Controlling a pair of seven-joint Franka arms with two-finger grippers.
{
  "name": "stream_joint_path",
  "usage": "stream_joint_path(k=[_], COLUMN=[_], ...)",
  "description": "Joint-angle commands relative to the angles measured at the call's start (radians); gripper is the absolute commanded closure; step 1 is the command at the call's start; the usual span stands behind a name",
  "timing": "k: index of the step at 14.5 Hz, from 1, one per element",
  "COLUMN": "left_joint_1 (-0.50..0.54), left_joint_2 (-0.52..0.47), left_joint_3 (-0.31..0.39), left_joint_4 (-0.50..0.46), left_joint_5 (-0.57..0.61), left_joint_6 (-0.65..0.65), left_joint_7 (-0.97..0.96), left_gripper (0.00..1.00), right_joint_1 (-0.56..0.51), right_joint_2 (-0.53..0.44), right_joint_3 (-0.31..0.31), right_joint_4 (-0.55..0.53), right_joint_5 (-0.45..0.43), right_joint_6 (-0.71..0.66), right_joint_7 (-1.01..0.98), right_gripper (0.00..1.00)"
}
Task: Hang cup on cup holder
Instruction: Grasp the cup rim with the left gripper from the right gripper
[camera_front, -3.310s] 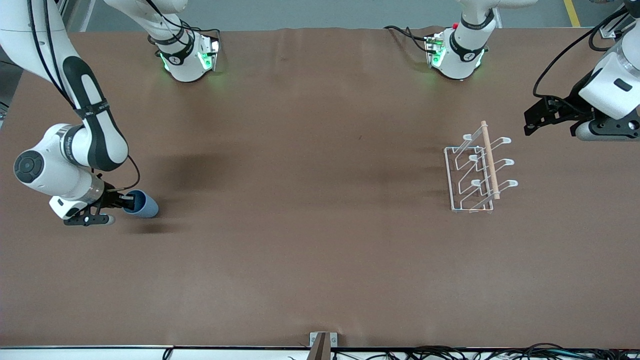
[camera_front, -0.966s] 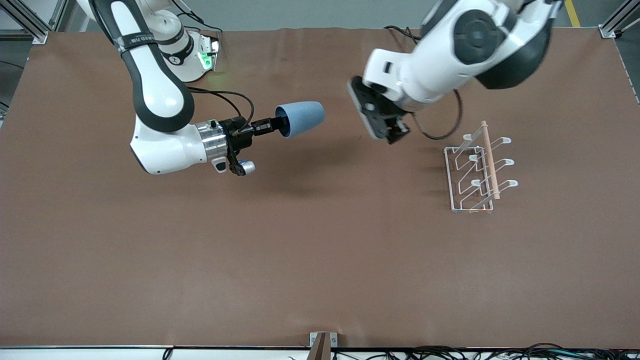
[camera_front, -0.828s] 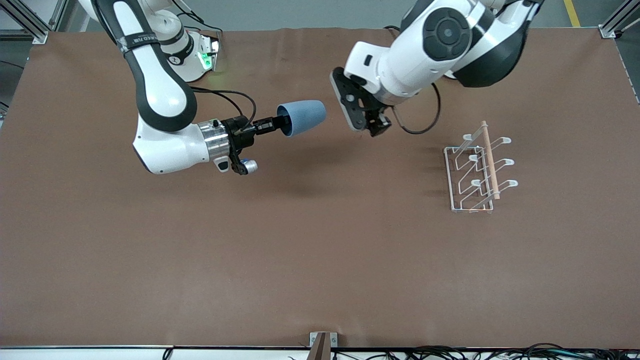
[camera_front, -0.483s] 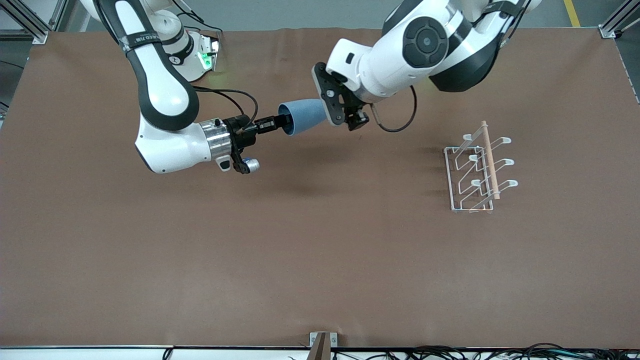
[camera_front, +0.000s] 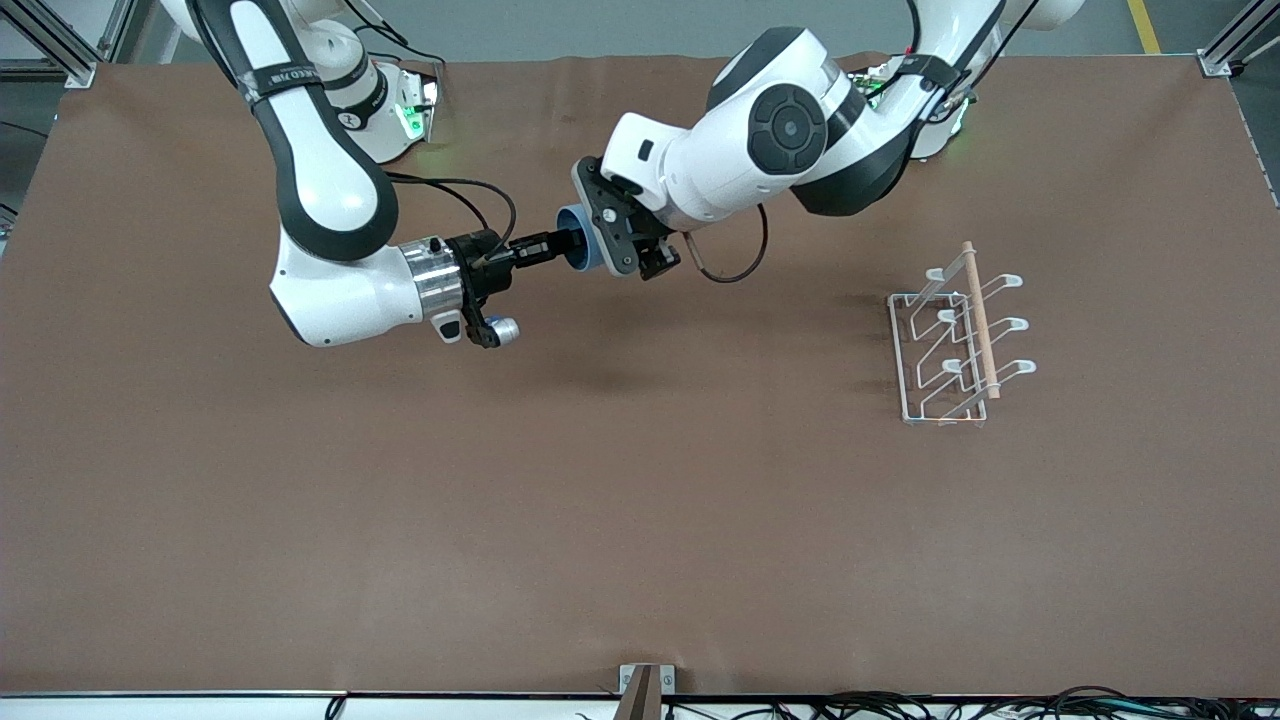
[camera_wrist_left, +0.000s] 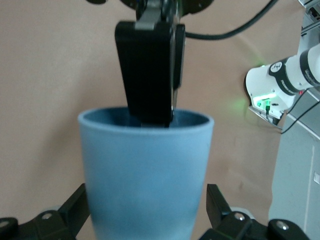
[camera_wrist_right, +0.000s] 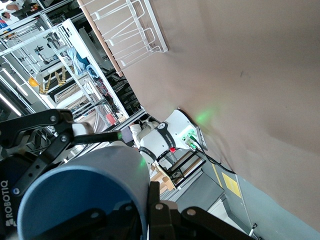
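Mid-air handover over the table's middle: right gripper (camera_front: 545, 246) clamps the cup (camera_front: 578, 250) by its rim, left gripper (camera_front: 620, 232) spread wide around its body, next must close before carrying toward the cup holder (camera_front: 955, 335) at the left arm's end.

Light-blue cup (camera_front: 578, 250) held sideways midair; white cup holder (camera_front: 955, 340) stands apart.

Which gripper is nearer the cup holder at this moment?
Left, slightly. The left gripper stands open around the cup, on the side toward the cup holder; the right gripper, shut on the cup's rim, is toward the right arm's end.
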Motion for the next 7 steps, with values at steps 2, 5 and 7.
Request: stream_joint_path(k=[2,5,7], left_joint_1=[-0.021,-0.007,-0.009], left_joint_2=[0.011,0.008,0.006], left_joint_3=[-0.001,-0.001,-0.001], left_joint_4=[0.014,0.014,0.012], left_joint_5=[-0.011,-0.004,-0.004], left_joint_6=[0.034,0.02,0.02], left_joint_7=[-0.01,-0.004,-0.007], left_gripper=[0.19,0.81,0.82], right_joint_1=[0.013,0.013,0.011], right_joint_2=[-0.009,-0.009,-0.009], right_joint_3=[-0.009,-0.009,-0.009], right_joint_4=[-0.006,-0.004,-0.003], right_joint_5=[0.028,0.028,0.028], right_joint_6=[0.005,0.005,-0.001], right_joint_7=[-0.011,-0.011,-0.002], right_gripper=[1.0,1.0,0.93])
